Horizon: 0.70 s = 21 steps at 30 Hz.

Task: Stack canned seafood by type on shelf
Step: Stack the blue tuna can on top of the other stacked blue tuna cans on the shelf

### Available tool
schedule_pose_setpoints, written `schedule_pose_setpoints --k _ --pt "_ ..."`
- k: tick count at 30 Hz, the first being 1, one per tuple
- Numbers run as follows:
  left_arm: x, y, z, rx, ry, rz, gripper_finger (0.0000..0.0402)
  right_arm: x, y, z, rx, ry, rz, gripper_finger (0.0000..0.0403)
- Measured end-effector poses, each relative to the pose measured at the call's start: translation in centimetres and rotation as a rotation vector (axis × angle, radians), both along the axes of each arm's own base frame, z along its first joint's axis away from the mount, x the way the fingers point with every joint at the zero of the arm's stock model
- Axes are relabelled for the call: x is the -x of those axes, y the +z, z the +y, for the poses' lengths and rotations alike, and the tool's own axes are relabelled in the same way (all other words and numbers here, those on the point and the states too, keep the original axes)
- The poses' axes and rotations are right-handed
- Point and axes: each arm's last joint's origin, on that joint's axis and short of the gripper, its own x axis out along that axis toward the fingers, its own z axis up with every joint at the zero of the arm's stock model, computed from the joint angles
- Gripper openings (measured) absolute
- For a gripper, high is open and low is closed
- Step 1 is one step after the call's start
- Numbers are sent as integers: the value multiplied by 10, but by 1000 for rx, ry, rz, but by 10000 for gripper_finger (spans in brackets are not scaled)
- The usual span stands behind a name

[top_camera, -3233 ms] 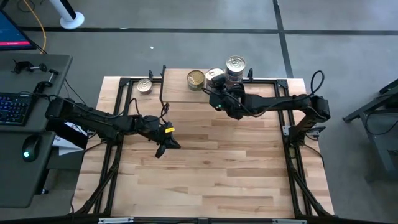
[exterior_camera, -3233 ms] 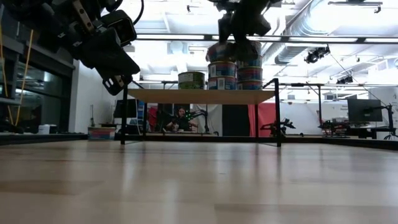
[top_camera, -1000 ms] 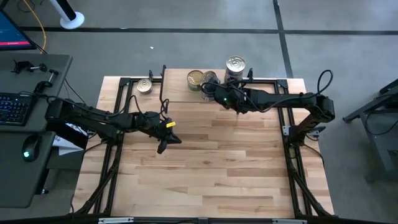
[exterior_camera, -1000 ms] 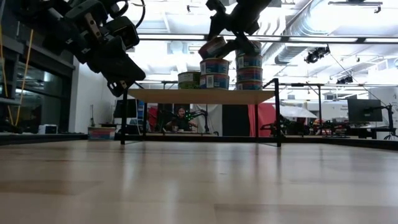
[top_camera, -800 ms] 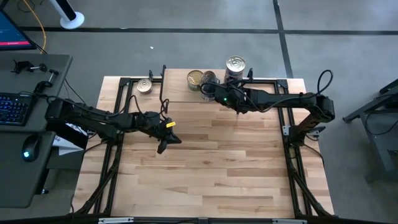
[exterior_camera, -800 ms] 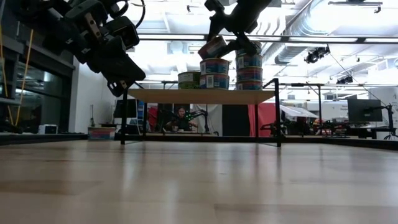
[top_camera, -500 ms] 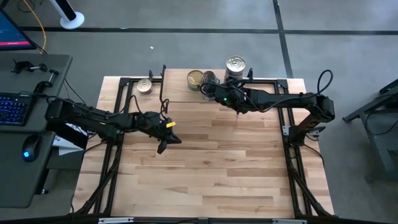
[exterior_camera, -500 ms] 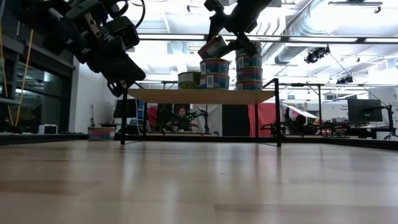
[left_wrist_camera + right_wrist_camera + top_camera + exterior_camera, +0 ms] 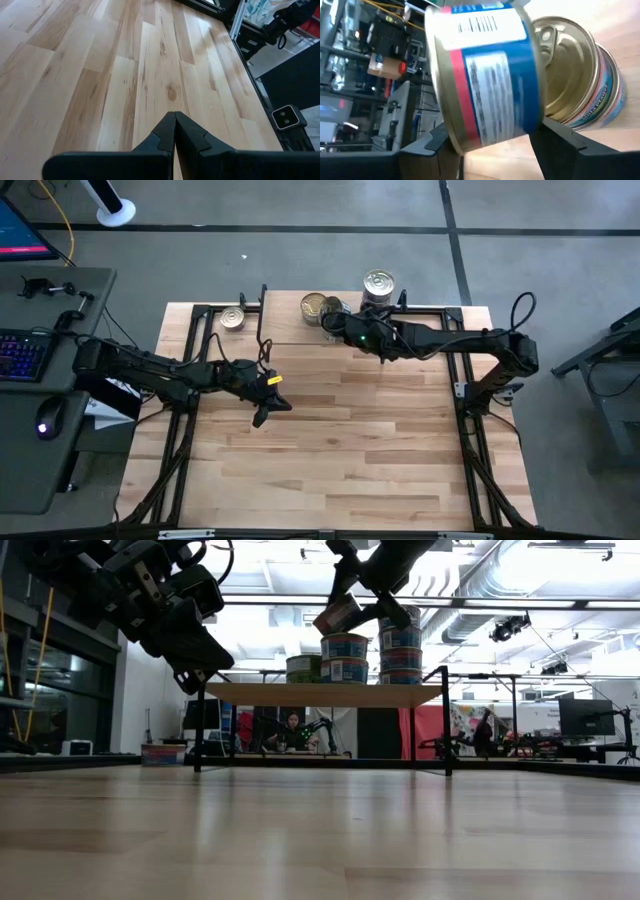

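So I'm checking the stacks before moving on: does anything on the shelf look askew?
Yes. The can in the right pincer is tilted, hanging at an angle above the middle stack on the shelf rather than lying flat on it. The other stacks look upright. The left pincer is shut, away from the cans.

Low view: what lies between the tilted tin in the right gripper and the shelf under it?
In the low view, a stack of two blue tins stands on the shelf right under the tilted tin.
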Motion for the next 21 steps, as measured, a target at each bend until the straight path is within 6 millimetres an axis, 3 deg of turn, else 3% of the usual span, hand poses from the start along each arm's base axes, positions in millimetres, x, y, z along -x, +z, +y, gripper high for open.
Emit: schedule_pose_setpoints --k 9,21 --pt "0 0 0 0 0 0 0 18 28 6 16 -10 -95 202" --pt "0 0 0 7 4 2 0 23 25 3 -22 -144 -114 202"
